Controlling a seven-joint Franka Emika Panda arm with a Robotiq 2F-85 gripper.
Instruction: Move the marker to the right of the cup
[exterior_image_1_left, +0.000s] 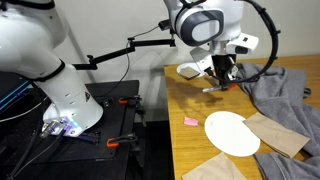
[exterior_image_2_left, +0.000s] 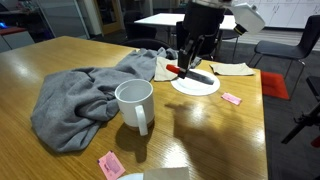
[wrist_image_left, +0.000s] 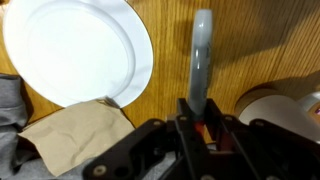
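Gripper (wrist_image_left: 200, 126) was clamped on the marker (exterior_image_2_left: 176, 70) | marker hung above the table between plate (exterior_image_2_left: 200, 88) and cup, apart from the cup (exterior_image_2_left: 135, 100) | step called for a level carry clear of the cup rim, then lowering onto bare worktop (exterior_image_2_left: 230, 130) right of the cup before release.

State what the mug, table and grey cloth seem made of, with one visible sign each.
Mug: probably glazed ceramic; white, smooth, thick rim.
Table: wood or veneer; grain lines, slight sheen.
Grey cloth: soft matte fabric; crumpled folds.
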